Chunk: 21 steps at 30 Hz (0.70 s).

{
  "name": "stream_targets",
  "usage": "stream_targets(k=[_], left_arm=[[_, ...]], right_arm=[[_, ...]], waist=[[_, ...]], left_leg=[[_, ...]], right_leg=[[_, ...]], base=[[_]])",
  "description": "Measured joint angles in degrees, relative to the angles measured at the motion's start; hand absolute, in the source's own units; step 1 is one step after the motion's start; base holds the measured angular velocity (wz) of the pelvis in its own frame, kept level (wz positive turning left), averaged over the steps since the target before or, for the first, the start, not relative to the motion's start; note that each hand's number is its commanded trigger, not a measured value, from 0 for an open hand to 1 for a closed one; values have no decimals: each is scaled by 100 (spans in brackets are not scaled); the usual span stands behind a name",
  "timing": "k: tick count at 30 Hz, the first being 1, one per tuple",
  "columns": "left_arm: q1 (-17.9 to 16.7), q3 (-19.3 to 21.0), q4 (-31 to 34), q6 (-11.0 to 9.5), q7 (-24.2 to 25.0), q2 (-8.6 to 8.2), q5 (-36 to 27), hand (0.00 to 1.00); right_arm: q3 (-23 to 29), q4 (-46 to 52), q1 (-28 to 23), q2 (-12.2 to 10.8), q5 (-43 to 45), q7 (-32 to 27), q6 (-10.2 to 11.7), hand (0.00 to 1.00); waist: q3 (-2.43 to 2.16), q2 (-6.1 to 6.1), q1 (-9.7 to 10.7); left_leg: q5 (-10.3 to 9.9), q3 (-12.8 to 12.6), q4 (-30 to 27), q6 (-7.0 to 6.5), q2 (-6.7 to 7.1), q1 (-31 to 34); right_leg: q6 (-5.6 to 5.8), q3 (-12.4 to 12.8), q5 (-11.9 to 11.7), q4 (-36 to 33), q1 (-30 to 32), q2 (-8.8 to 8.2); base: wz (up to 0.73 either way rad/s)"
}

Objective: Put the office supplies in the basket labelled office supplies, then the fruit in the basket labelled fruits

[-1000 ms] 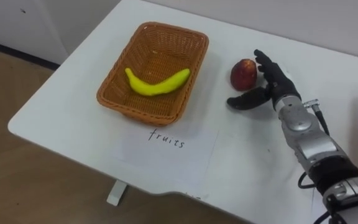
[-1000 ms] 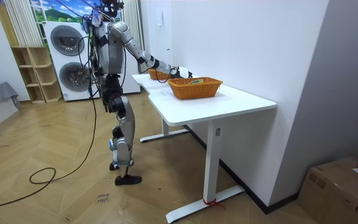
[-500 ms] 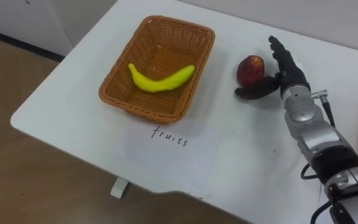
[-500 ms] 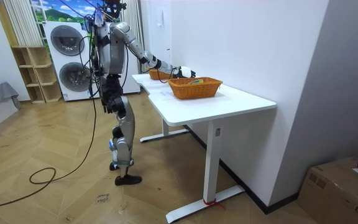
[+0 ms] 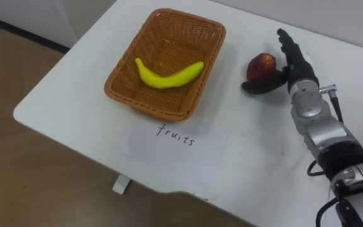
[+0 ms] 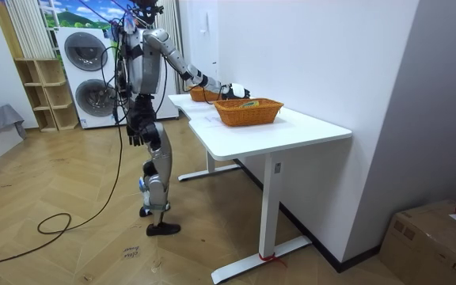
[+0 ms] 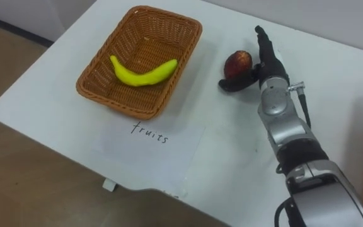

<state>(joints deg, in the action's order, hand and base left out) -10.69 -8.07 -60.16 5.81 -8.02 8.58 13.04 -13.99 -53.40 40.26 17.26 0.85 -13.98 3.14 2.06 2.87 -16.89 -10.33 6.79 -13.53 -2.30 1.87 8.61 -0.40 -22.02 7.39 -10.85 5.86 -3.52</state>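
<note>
Apple on the counter, just right of the basket holding the banana. Right robot hand cups it, fingers straight behind and thumb spread in front, nothing gripped yet. Firm, smooth, probably light (it'll roll if nudged), so close around its widest part, gently.

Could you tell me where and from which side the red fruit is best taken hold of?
I'd say round its middle, from its right side: the red fruit is rounded, and the open right hand stands at that side, thumb in front.
</note>
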Motion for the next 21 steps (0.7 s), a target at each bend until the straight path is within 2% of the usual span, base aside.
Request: stream_targets(k=[16,21], left_arm=[[115,-9,58,9,14,43,21,0],[112,0,57,18,11,44,22,0]], right_arm=[[-119,-30,83,-21,72,99,-5,0],[-119,-48,83,49,98,324,-13,0]], waist=[[-4,-12,-99],[-5,-13,-97]], left_leg=[[5,-13,13,8,-10,-4],[5,-15,17,8,-10,-9]], right_leg=[[-3,-4,-2,2,16,6],[-3,9,-2,3,12,7]], base=[[0],[0]])
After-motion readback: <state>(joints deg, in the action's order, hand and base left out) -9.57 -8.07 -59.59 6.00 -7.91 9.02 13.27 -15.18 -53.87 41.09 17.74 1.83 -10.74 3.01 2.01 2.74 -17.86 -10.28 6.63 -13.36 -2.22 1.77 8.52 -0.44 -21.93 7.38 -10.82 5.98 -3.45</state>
